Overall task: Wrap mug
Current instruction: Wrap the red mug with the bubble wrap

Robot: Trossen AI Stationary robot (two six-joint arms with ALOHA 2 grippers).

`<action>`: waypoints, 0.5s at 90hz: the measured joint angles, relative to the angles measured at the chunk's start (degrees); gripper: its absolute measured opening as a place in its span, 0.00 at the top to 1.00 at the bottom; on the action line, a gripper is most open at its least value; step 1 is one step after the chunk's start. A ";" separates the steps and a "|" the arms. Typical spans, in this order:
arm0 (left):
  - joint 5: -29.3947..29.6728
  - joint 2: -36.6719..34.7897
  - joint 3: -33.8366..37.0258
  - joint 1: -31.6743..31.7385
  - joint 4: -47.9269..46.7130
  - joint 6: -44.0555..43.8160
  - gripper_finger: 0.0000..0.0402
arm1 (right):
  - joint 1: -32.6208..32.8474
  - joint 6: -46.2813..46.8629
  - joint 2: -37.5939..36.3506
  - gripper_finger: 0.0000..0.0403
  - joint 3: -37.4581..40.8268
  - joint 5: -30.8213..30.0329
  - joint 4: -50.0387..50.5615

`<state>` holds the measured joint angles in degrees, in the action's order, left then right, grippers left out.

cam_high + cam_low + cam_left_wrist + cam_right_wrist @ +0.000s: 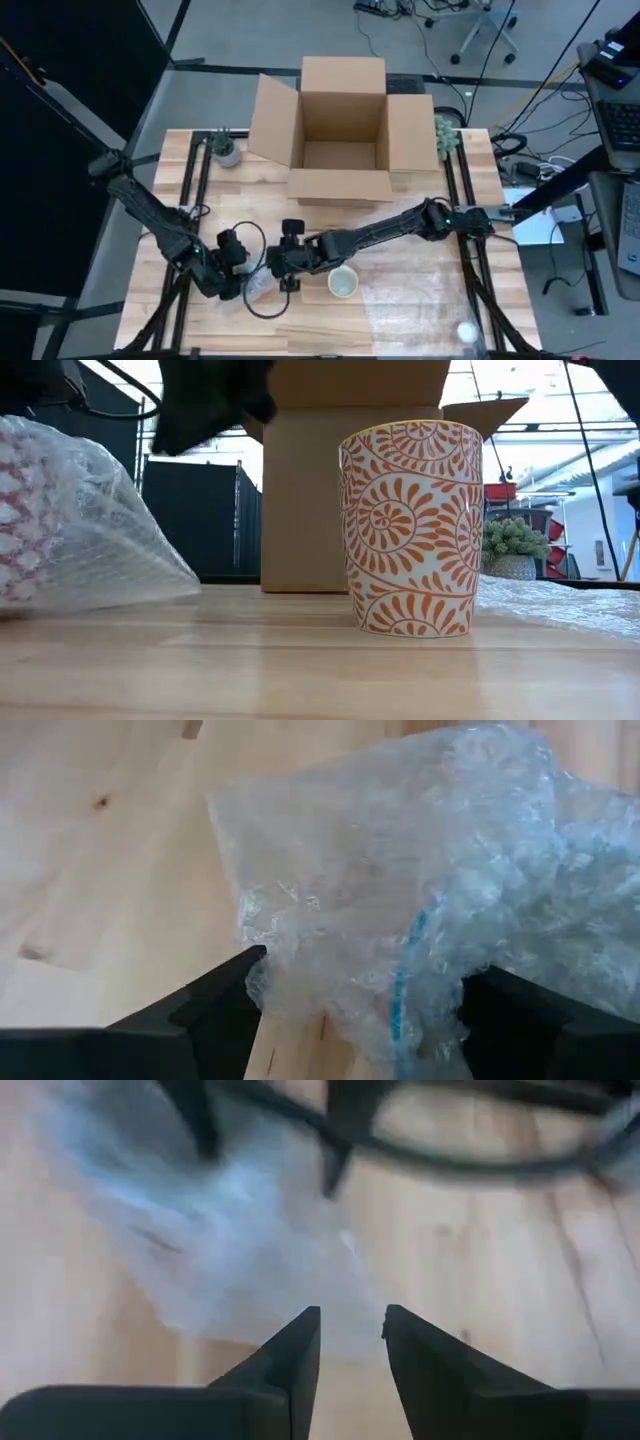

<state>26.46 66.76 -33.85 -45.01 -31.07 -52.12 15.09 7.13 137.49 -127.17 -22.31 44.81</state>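
An orange-patterned mug stands upright and bare on its base on the wooden table. To its left lies a bubble-wrap bundle with something red-patterned inside. My left gripper is at this bundle, its fingers on either side of it. My right gripper hovers just beyond the bundle's far side. Its fingers stand a narrow gap apart with nothing between them. My left gripper has the bubble-wrap bundle between its two widely spread fingers. The wrap's crumpled sides bulge against both fingertips. The fingers come in low from the table's left. The bundle's underside rests on the table.
An open cardboard box stands at the far middle, with small potted plants on either side. A loose bubble-wrap sheet lies right of the mug, with a white ball near its front right. Bare wood lies at the near left.
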 joint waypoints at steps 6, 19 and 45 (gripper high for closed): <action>0.00 0.00 0.00 0.00 0.15 0.02 0.33 | -0.56 0.12 2.07 0.75 0.39 0.17 -0.62; -0.28 0.00 0.00 0.00 0.29 0.04 0.33 | -0.43 -0.70 3.41 0.75 0.41 4.80 -4.16; -0.68 0.00 0.00 0.00 0.77 0.09 0.33 | 2.22 -6.06 1.57 0.79 0.28 9.76 -19.64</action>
<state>25.78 66.76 -33.85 -45.01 -30.30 -52.03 17.31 1.07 139.06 -126.89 -12.54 25.17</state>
